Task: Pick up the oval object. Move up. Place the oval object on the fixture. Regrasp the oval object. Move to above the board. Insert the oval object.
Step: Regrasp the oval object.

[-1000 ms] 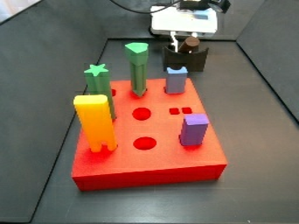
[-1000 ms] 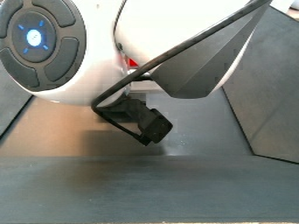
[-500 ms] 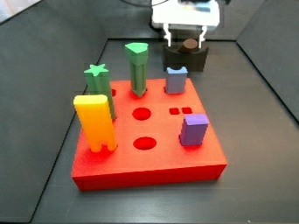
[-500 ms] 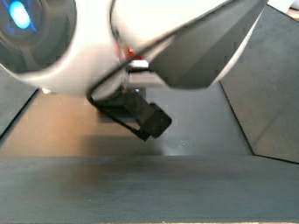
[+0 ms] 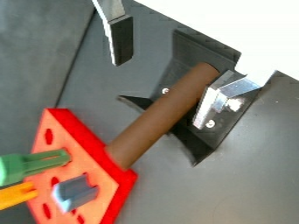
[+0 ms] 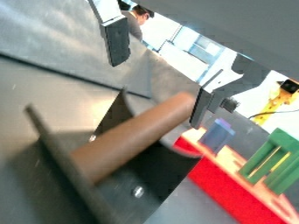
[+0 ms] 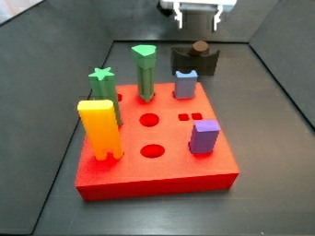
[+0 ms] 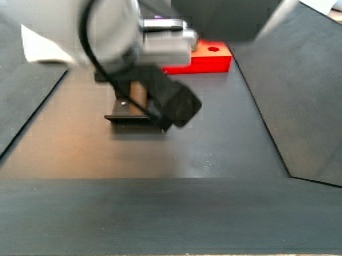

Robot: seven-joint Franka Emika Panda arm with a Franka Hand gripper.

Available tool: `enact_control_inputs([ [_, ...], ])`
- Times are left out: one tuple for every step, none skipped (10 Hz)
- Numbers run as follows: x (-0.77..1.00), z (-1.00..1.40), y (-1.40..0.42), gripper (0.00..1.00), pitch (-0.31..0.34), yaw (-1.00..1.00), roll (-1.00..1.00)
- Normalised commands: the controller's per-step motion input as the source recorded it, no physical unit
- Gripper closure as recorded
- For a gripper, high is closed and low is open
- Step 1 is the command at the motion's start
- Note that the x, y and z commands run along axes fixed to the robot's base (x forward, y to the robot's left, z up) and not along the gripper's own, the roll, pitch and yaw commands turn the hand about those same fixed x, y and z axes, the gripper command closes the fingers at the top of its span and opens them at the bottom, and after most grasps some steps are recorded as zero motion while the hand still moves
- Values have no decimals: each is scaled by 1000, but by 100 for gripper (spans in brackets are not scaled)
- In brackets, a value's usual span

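In a side view the gripper (image 7: 198, 16) (spread, empty) has risen off the oval object (image 7: 198, 48), seemingly resting on the fixture (image 7: 196, 63).

I'm getting even, bright overhead light in a side view: the board (image 7: 157, 147) is reading saturated red, and shadows beside the pegs are lying short and soft. The gripper (image 7: 198, 13) at the top edge is washing out to near white. In a side view the arm's housing (image 8: 147, 35) is filling the upper part of the frame, out of focus and smeared. In both wrist views the oval object (image 5: 162, 114) on the fixture (image 6: 105, 162) is looking soft, with bright glare blooming behind the fingers (image 6: 117, 39).
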Motion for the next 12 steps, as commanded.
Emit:
enact_control_inputs([
  [-36,243,2,0,53,-12,62],
  [-1000,0,0,0,22,81,16],
  [-1000,-16,3,0,1,64,7],
  [-1000,4,-2,0,-18,33,19],
  [-1000,4,-5,0,-29,16,30],
  [-1000,2,-4,0,-43,5,43],
  [-1000,8,-10,0,-64,-1,65],
  [-1000,13,-12,0,-73,-1,74],
  [-1000,18,-19,0,-85,4,91],
  [-891,15,-19,0,-93,10,105],
  [-766,16,-18,0,-95,16,112],
  [-353,-176,-1000,0,-51,-1000,849],
])
